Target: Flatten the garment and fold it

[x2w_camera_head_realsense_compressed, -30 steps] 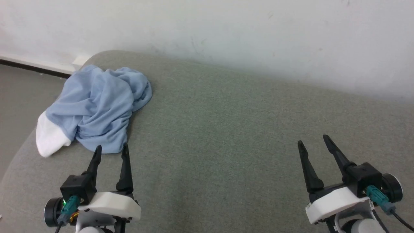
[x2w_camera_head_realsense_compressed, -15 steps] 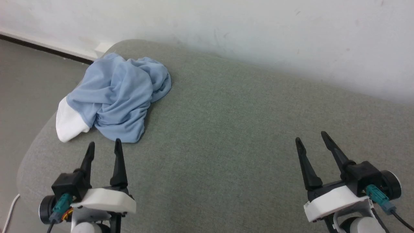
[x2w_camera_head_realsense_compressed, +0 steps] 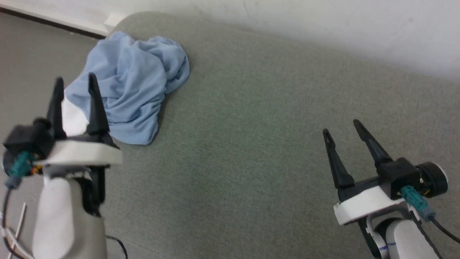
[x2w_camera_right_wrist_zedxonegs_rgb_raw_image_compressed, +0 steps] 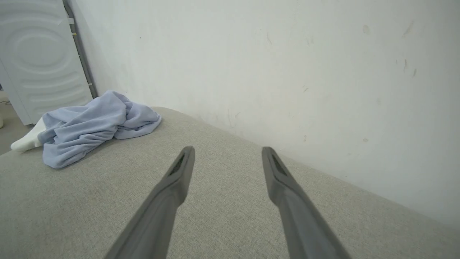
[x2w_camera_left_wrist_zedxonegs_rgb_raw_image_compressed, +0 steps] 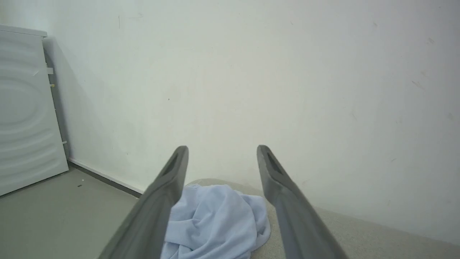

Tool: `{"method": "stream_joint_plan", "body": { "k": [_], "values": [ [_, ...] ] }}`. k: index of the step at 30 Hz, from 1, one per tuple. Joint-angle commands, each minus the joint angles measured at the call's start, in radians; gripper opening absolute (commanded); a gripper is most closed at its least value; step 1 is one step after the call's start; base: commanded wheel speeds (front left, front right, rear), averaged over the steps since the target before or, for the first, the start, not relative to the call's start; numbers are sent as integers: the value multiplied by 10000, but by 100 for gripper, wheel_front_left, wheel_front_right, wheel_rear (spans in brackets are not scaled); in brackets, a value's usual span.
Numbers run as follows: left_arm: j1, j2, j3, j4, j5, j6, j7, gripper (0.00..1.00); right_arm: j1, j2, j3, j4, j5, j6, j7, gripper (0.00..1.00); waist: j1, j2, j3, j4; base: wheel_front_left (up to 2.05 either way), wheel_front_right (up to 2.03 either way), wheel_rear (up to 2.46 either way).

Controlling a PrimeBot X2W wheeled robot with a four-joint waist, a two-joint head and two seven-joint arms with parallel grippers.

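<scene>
Head view: garment (x2w_camera_head_realsense_compressed: 133,82) bunched, band (x2w_camera_head_realsense_compressed: 74,119) leftward

No text, label or number can be read.
Just below the right gripper (x2w_camera_head_realsense_compressed: 340,126), a thin blue mark (x2w_camera_head_realsense_compressed: 382,248) crosses the pale forearm (x2w_camera_head_realsense_compressed: 409,237); it may be print, but it is too blurred to read.

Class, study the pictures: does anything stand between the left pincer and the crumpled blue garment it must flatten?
Nothing visible does. The left pincer, open, points at the garment, which lies bunched on the grey cushion, with no object between them.
</scene>
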Motion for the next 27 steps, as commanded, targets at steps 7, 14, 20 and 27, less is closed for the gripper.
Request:
{"method": "stream_joint_plan", "body": {
  "k": [7,14,20,27],
  "values": [
    [-2068,1027,354,1607,-299,-314,-174,100,-659,8,34,-252,-409,-7,87,100,-1,0,1404,-535,0,0,0],
    [-4066,2488,161,4241,-1200,-496,808,100,-1096,10,105,-337,-577,-7,25,100,-1,0,2178,-962,0,0,0],
    [-5009,3376,-672,6193,-2944,-564,2923,100,-1377,12,189,-366,-589,-7,-116,100,-1,0,2718,-1210,0,0,0],
    [-5169,4113,-1338,7539,-4598,-589,5394,100,-1550,13,303,-322,-579,-7,-182,100,-1,0,3068,-1453,0,0,0]
  ]
}}
